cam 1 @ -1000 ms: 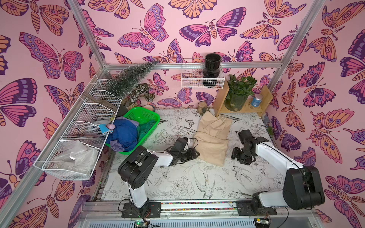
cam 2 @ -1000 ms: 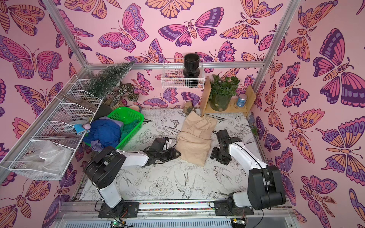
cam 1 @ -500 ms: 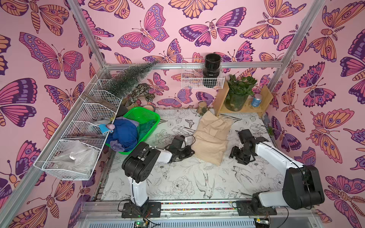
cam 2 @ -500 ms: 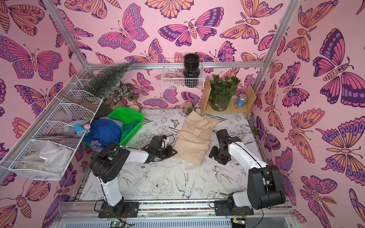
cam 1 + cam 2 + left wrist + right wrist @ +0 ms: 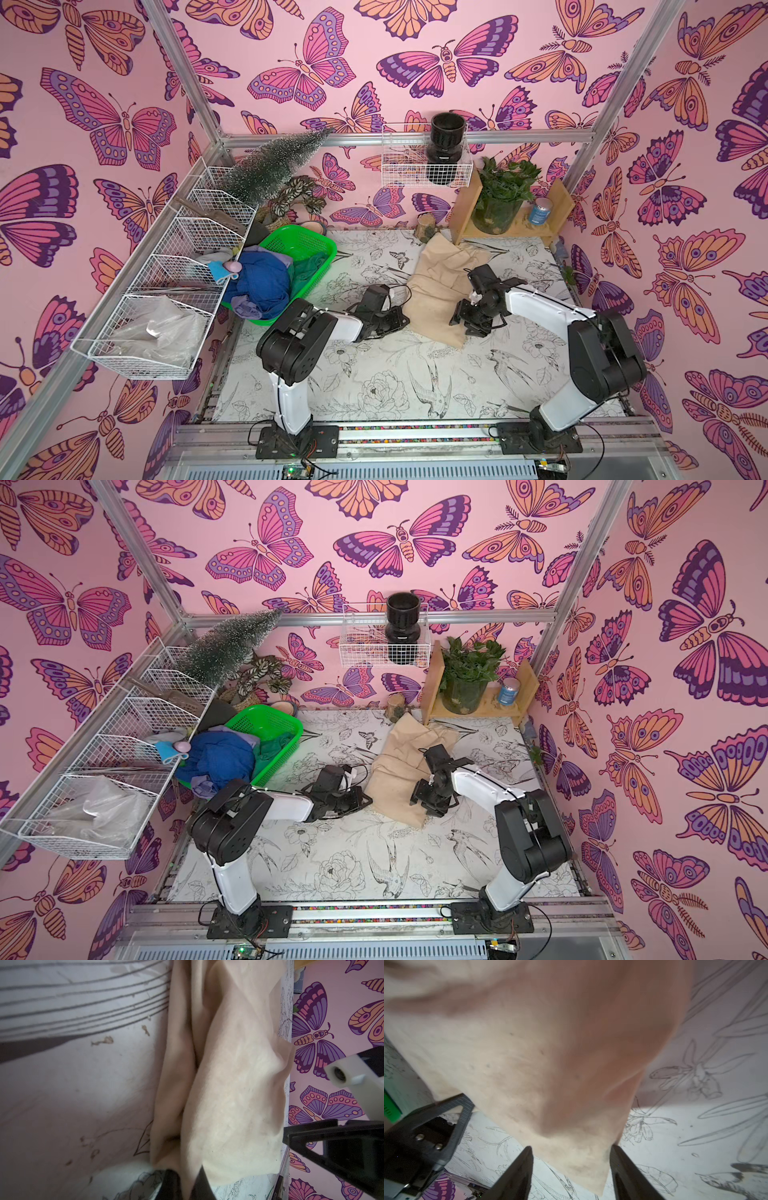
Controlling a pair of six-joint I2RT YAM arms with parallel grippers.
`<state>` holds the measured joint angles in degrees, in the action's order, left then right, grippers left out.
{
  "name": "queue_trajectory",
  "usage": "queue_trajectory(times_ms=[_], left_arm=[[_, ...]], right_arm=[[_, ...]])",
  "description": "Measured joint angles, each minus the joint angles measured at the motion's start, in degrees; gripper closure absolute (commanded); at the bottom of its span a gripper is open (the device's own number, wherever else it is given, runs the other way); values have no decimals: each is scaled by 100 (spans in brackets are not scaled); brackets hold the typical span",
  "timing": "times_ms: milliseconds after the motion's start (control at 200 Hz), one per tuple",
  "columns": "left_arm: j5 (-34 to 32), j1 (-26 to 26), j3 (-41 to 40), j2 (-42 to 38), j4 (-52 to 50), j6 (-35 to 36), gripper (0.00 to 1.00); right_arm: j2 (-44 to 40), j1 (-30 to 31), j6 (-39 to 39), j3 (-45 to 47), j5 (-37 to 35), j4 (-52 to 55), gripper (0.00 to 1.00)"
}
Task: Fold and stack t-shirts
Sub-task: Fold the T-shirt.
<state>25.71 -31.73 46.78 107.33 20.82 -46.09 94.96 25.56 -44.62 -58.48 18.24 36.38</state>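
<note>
Green basket point(image 5: 307, 245): far left on the counter point(image 5: 374, 374), blue t-shirt point(image 5: 262, 278) heaped in it.
Left arm point(image 5: 336, 328): stretched low and forward; left end effector point(image 5: 185, 1184) pinched onto the beige t-shirt point(image 5: 436, 286) at its left edge.
Beige t-shirt: rumpled, mid-counter between the arms.
Right arm point(image 5: 540, 307): elbow bent, wrist tipped down; right end effector point(image 5: 571, 1167) wide, straddling a shirt corner.

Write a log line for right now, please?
left claw: shut on beige t-shirt | right claw: open around its corner

Our left gripper point(image 5: 404, 322) points toward 2 o'clock, jaws pinched together; our right gripper point(image 5: 459, 318), toward 10 o'clock, gapes.
</note>
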Motion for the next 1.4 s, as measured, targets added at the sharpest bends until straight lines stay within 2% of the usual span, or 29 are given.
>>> queue_trajectory(times_ms=[526,576,596,631,646,836,1036,1257,1397], left_arm=[[-81,0,136,-94,-485,223,100],[-83,0,157,-94,-533,234,100],[-85,0,175,-94,-560,238,100],[-87,0,197,-94,-603,240,100],[-90,0,205,-94,-623,245,100],[-118,0,256,-94,-734,258,100],[-151,0,221,-302,-981,232,100],[-83,-9,162,-1261,-1613,212,100],[26,-11,162,-1921,-2181,260,100]], right_arm=[[11,122,-208,553,142,-247,39],[15,122,-219,555,164,-264,49],[26,125,-225,555,181,-286,62],[59,129,-236,560,219,-334,91],[74,138,-243,564,223,-358,100],[175,234,-247,564,170,-450,100],[-74,262,-85,564,66,-297,100],[-522,278,254,564,70,81,100],[-811,317,455,566,315,339,100]])
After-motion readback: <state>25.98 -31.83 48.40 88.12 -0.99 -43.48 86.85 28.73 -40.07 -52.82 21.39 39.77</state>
